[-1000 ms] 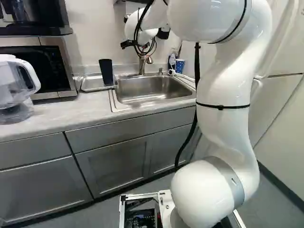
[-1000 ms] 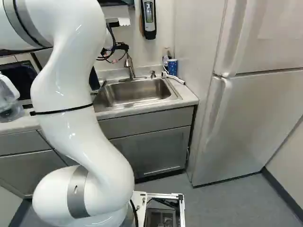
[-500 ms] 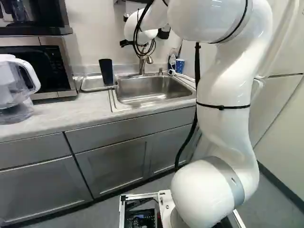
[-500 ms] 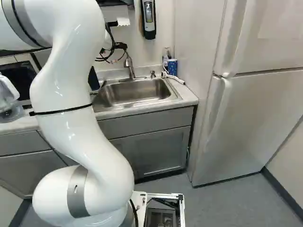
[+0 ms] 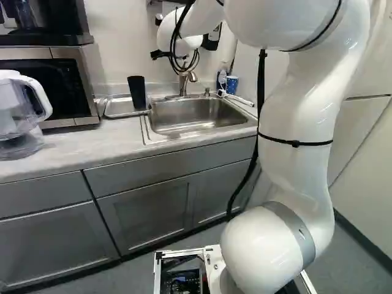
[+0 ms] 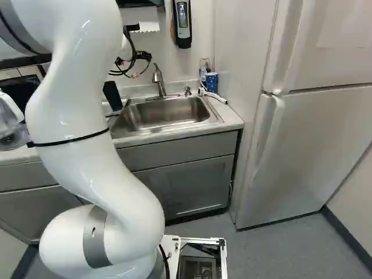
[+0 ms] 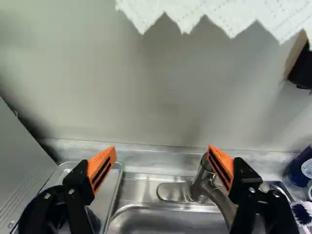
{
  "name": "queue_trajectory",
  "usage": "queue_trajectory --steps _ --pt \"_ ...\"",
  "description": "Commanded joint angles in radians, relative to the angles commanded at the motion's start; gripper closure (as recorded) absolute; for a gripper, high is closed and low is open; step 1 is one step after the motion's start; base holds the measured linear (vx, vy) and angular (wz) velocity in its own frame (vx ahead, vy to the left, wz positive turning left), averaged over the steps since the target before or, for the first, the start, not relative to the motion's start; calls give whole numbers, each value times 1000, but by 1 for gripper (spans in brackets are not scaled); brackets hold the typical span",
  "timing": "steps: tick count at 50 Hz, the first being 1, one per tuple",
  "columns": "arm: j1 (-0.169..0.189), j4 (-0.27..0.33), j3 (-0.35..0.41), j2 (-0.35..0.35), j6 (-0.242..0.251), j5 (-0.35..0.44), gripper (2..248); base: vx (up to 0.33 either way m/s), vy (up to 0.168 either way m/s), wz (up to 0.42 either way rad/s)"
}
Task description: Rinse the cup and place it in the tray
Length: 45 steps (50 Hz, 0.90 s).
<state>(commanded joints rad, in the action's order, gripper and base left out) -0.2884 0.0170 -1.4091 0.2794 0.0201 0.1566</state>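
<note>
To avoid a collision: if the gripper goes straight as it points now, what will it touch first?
Probably the gripper would meet the wall behind the sink; the faucet looks close to its path, but depth is unclear.

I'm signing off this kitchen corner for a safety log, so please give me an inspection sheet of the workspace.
Surface: grey counter with a steel sink; spills, nothing seen.
Job's things: dark cup upright on the tray; whether rinsed, cannot tell.
Clutter: blue cup behind the sink's corner; clear pitcher on the counter.
Gripper: fingers open, holding nothing; faucet close by, contact unclear.
Cables: black loops at the arm.
Surroundings: microwave, refrigerator.
</note>
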Motion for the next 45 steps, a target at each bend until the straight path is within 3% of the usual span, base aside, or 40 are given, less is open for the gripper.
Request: queue_trajectory --steps 22,45 --pt "-12 0 92 -82 0 -8 3 0 0 0" --pt "-26 0 182 -165 0 -77 3 0 0 0"
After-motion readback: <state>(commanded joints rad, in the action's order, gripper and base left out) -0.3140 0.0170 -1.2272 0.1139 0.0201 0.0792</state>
